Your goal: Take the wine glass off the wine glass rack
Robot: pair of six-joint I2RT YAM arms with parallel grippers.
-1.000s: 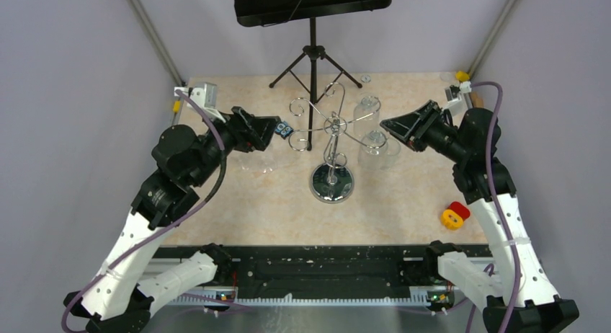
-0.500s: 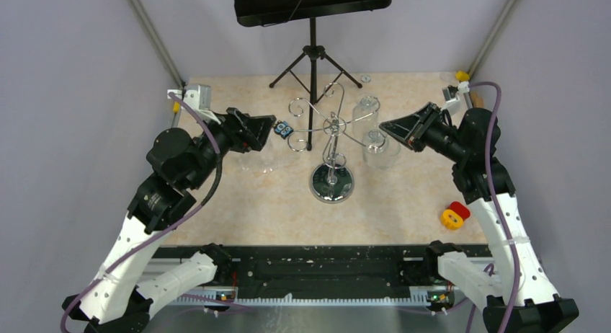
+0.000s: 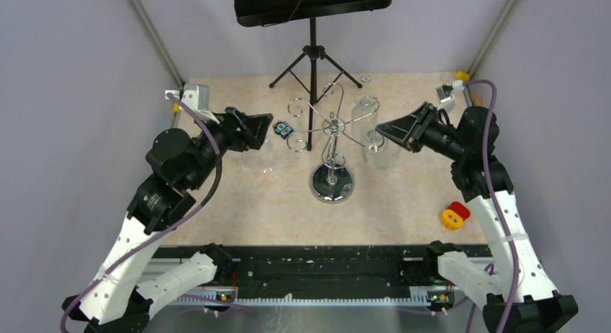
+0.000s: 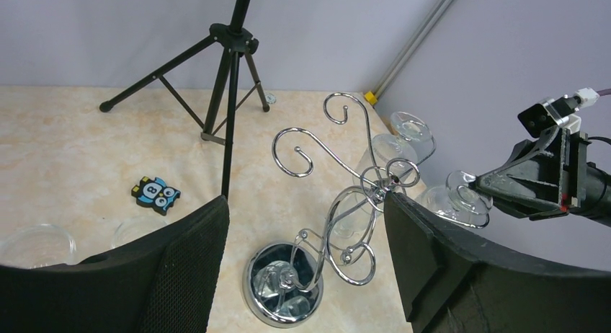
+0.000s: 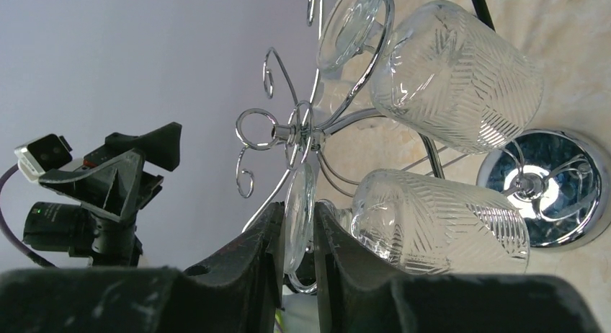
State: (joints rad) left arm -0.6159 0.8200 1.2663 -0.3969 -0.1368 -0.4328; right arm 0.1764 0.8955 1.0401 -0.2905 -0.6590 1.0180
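Right claw [image 5: 297, 236]: pinching the wine glass [image 5: 439, 218] foot
Wine glass rack [image 5: 292, 135]: 2 glasses hanging (upside down)
Left claw [image 4: 306, 232]: wide apart

One wine glass rack [image 3: 332, 183] carries two glasses, a front wine glass [image 5: 439, 218] and a rear wine glass [image 5: 454, 81]; two more clear glasses [image 4: 32, 243] [image 4: 137, 228] sit loose, with one music stand [image 3: 312, 1], one owl figure [image 4: 155, 194] and one red-yellow toy [image 3: 454, 214]

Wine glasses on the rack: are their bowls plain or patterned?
Patterned: each clear wine glass has cut zigzag lines around its bowl, clearest in the right wrist view.
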